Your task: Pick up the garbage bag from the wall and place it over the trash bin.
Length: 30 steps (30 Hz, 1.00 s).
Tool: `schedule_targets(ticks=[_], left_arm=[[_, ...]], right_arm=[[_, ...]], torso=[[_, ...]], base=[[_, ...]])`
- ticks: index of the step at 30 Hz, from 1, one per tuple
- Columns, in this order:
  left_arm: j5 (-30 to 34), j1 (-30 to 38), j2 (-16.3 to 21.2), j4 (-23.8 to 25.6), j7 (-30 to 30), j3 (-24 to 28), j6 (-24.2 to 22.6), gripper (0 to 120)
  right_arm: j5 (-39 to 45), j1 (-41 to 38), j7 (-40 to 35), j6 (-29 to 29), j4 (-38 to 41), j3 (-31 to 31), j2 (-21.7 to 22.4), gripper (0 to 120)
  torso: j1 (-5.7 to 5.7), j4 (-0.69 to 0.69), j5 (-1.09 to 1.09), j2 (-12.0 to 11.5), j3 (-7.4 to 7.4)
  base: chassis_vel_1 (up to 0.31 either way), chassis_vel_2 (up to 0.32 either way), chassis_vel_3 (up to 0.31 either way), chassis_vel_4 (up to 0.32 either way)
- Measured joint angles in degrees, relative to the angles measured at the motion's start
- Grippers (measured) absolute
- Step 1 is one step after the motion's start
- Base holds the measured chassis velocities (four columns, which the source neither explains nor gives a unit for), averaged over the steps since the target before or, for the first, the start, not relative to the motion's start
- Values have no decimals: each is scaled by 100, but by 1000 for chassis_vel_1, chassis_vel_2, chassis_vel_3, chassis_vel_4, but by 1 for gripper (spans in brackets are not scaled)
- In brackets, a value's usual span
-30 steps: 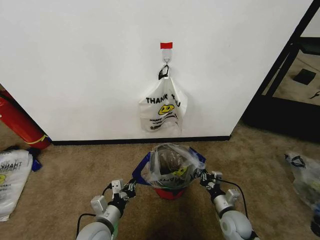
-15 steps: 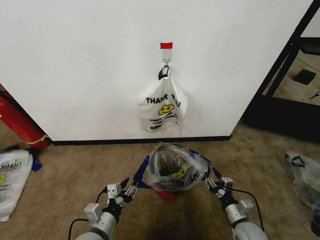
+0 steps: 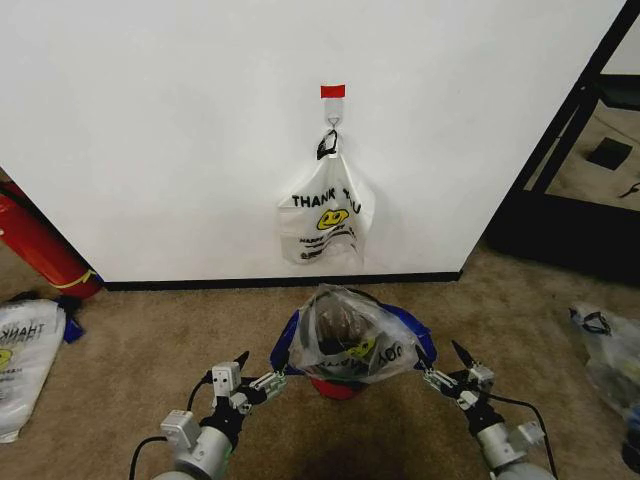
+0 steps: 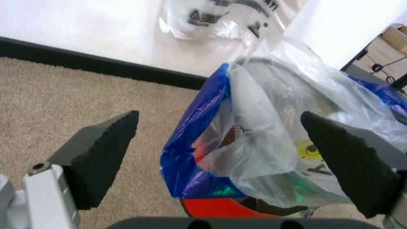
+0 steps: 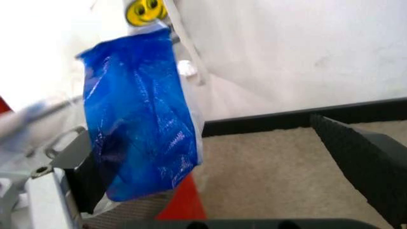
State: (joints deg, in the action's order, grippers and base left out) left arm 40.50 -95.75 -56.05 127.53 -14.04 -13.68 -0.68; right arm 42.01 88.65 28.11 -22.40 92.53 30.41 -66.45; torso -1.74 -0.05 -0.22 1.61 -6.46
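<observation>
Garbage bag (image 3: 352,335) draped over trash bin (image 3: 340,385), just below wall (image 3: 180,130). Left gripper (image 3: 256,375) at bin's 9 o'clock, right gripper (image 3: 447,365) at 3; both wide open, holding nothing.

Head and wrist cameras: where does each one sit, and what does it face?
Head view: high on the robot, looking down at the wall, the trash bin under the garbage bag; left gripper and right gripper show, open.
Left wrist view: low on the left arm, facing the garbage bag between its fingers.
Right wrist view: beside the bag's blue panel, fingers apart.
All three share the bag and baseboard.
</observation>
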Motion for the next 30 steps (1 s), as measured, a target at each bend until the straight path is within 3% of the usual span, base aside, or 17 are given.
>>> schedule_targets(ticks=[10,15,18,21,30], left_arm=[[-13,-13,0,55,-14,4,-7,100],[-19,11,5,73,-26,23,-27,100],[-28,13,10,89,-39,20,-32,100],[-62,29,18,109,-50,19,-44,100],[-197,64,-25,102,-60,80,-77,100]], right_arm=[[1316,-274,1125,307,-566,51,-49,100],[2007,-376,1611,1081,-568,40,-157,100],[1735,-442,1997,1174,-654,56,-178,100],[883,-553,2649,827,-756,166,-178,100],[523,-517,2616,262,-449,375,-32,100]], torso=[[-1,1,0,0,0],[-1,0,-1,0,0],[-1,1,0,0,0],[-1,0,0,0,0],[-1,1,0,0,0]], base=[[0,0,0,0],[0,0,0,0],[0,0,0,0],[0,0,0,0],[0,0,0,0]])
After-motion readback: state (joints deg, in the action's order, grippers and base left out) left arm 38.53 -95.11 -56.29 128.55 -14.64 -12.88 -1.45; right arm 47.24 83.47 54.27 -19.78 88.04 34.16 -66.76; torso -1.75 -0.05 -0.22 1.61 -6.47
